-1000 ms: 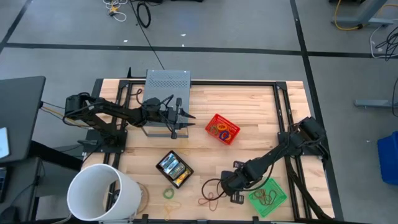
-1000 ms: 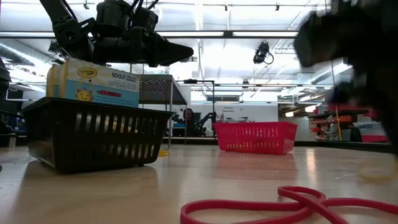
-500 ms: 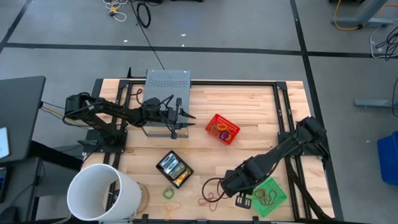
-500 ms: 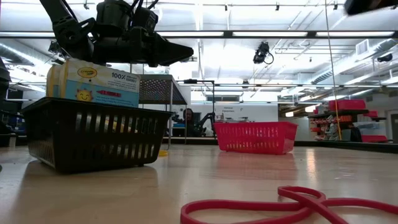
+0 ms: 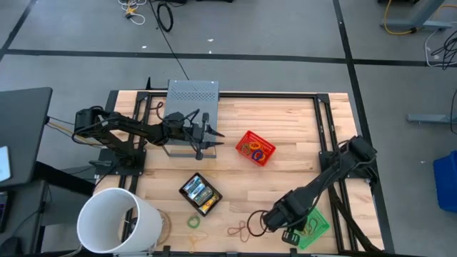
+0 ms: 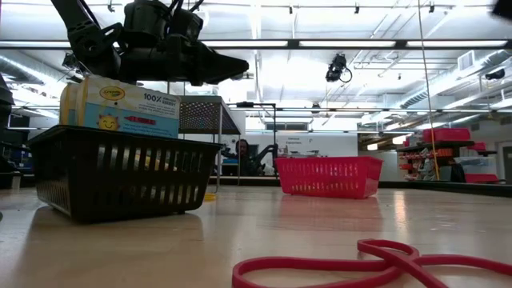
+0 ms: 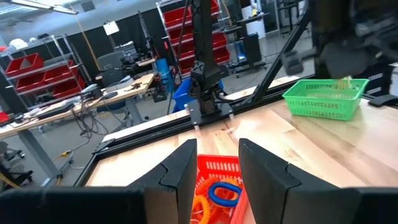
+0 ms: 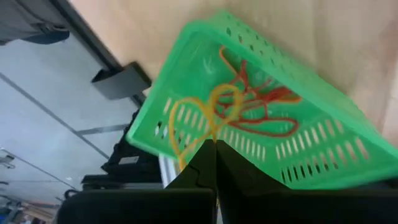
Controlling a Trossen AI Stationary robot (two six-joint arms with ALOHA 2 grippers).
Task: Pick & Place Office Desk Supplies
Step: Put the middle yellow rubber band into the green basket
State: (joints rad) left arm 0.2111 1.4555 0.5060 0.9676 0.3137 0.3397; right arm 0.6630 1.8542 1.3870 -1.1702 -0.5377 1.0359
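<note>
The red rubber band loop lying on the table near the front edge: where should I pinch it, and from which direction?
Come straight down from above. The red rubber band loop lies flat and twisted on the bare table, so a level approach finds little to grab. Pinch where its strands cross and bunch, probably the thickest spot to catch, rather than a single thin strand.

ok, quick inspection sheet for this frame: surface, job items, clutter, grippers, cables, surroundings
Surface: wooden table, dark rails along its edges.
Job's things: crayon boxes in black basket; rubber bands in red basket and green basket; loose red bands and a green band at the front edge.
Clutter: white bucket, grey perforated box.
Grippers: left gripper open, above the table near the red basket; right gripper shut on a yellow band, over the green basket.
Cables: cords on the floor.
Surroundings: workshop shelving with red bins.
</note>
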